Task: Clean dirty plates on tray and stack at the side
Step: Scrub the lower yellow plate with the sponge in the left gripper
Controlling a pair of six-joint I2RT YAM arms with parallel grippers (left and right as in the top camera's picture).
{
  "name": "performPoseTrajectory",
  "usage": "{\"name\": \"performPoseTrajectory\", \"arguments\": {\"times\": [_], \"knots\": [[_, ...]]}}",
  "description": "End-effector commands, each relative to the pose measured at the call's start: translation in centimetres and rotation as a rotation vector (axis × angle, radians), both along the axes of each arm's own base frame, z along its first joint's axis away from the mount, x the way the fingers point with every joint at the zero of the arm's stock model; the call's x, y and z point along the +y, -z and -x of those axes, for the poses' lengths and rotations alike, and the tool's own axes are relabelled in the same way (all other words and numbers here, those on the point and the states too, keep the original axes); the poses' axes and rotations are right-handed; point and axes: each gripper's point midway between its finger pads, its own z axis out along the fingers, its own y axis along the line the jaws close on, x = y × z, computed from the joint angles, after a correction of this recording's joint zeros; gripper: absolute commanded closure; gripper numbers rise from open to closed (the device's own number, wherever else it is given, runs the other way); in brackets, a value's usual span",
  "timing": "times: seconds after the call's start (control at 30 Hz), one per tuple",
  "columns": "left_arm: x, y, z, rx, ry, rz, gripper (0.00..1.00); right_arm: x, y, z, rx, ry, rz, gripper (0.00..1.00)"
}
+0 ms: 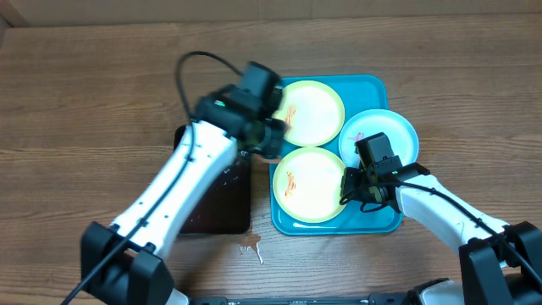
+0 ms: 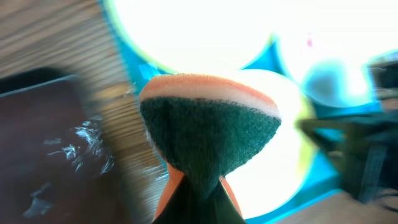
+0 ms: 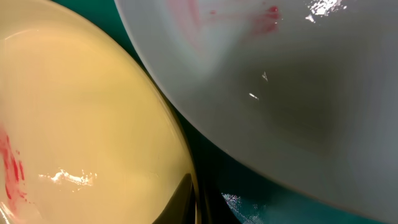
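The turquoise tray (image 1: 373, 86) holds three plates. A yellow-green plate (image 1: 313, 110) with an orange smear lies at the back left. A second yellow-green plate (image 1: 309, 185) with smears lies in front, and a light blue plate (image 1: 391, 129) lies at the right. My left gripper (image 1: 271, 134) hovers at the tray's left edge between the two yellow plates. It is shut (image 2: 196, 202) on an orange sponge with a green scouring face (image 2: 208, 130). My right gripper (image 1: 351, 188) is shut (image 3: 194, 202) on the right rim of the front yellow plate (image 3: 74, 124), beside the red-smeared blue plate (image 3: 292, 74).
A black tray of dark liquid (image 1: 218, 199) sits left of the turquoise tray, under the left arm, and shows in the left wrist view (image 2: 43, 143). A small spill (image 1: 251, 249) lies on the wooden table in front of it. Bare tray floor (image 3: 273, 199) shows between the plates.
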Motion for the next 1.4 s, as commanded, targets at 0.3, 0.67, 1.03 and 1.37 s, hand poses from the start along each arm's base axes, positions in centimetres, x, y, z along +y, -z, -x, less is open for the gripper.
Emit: {"name": "performPoseTrajectory", "arguments": {"times": [0.3,0.67,1.03,1.37], "knots": [[-8.1,11.8,2.3,0.240,-0.052,-0.020,0.96,-0.4,0.7,0.7,0.031,0.007,0.024,0.96],[-0.4,15.0,1.6,0.180,-0.152,-0.422,0.96,-0.5,0.7,0.9,0.039,0.006,0.027,0.96],[-3.6,15.3,2.9,0.256,0.027,-0.272,0.96,-0.6,0.8,1.0,0.046,0.006,0.029,0.96],[-12.9,13.8,5.7,0.368,0.244,0.163,0.96,-0.6,0.8,1.1,0.046,0.007,0.029,0.96]]}}
